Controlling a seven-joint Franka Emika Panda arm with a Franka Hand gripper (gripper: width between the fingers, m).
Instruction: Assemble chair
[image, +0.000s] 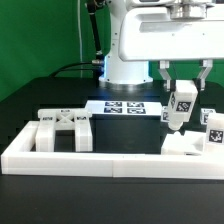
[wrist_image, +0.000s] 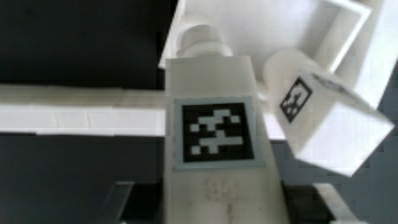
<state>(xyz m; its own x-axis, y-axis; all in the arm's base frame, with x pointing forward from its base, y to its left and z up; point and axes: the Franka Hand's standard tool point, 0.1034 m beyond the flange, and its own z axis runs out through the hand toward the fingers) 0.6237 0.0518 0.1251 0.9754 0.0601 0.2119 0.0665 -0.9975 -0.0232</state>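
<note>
The gripper (image: 184, 88) hangs over the black table (image: 30, 95) toward the exterior view's right. Its two fingers pinch the upper end of a white chair leg (image: 181, 108), which points downward, slightly tilted, its square tag facing outward. Below the leg lie a flat panel (image: 184, 148) and, just beside it, a tagged block (image: 212, 130). The X-braced frame (image: 62, 130) rests well apart at the exterior view's left, behind the low white wall (image: 100, 162). The marker board (image: 125, 107) lies farther back.
</note>
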